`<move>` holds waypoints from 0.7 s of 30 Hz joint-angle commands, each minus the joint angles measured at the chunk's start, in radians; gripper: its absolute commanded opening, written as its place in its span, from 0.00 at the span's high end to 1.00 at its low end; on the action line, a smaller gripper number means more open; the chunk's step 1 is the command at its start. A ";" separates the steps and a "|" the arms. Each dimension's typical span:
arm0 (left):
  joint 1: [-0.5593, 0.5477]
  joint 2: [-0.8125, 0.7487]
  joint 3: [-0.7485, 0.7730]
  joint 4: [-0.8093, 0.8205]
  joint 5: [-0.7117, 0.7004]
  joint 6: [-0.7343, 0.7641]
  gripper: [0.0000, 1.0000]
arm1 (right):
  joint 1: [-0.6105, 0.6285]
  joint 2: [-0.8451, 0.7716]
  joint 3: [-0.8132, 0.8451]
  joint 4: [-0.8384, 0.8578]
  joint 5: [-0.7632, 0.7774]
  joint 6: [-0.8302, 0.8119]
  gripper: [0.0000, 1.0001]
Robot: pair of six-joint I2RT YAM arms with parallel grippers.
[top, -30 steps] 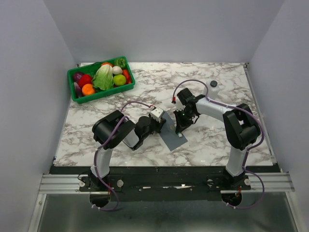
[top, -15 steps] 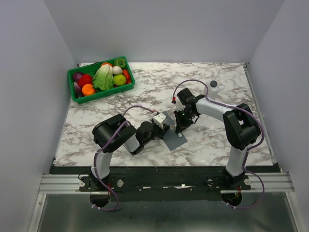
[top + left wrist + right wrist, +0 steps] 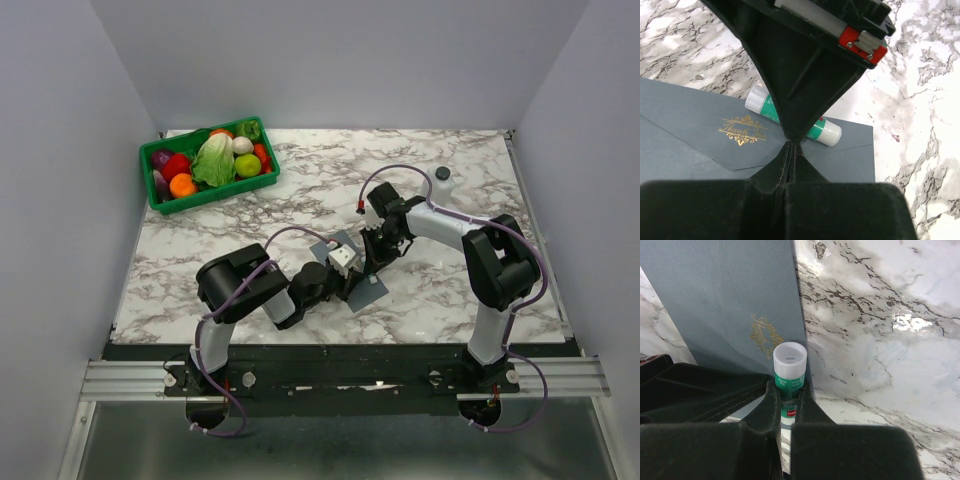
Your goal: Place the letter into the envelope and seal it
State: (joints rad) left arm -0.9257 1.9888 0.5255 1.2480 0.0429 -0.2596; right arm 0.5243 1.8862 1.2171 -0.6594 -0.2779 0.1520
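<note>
Far to the left of my left pincer, at the back of the marble table [image 3: 300, 190], stands a green basket [image 3: 220, 192] of vegetables. My left pincer [image 3: 790, 150] is low over the envelope [image 3: 690, 125], jaws closed pad to pad. I cannot tell whether any paper is pinched between them. The envelope lies flat beneath and ahead of that pincer, grey, seam side up, its gold emblem [image 3: 742, 130] just left of the tips. Immediately beyond, my right pincer [image 3: 788, 395] is clamped on a green glue stick [image 3: 789, 371], white cap on, held over the envelope's edge. A white bottle [image 3: 442, 184] stands well behind and to the right of it.
</note>
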 commanded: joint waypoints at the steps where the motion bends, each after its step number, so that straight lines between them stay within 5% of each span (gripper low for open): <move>1: 0.004 -0.010 -0.004 -0.085 -0.069 -0.013 1.00 | 0.006 0.051 -0.057 0.057 0.043 -0.008 0.99; 21: 0.084 -0.039 -0.032 -0.094 0.014 -0.024 1.00 | 0.006 0.053 -0.054 0.058 0.046 -0.006 0.99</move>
State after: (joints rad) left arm -0.8330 1.9484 0.4805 1.2339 0.0177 -0.2886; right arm 0.5236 1.8828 1.2121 -0.6537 -0.2779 0.1566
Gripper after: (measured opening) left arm 0.008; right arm 0.074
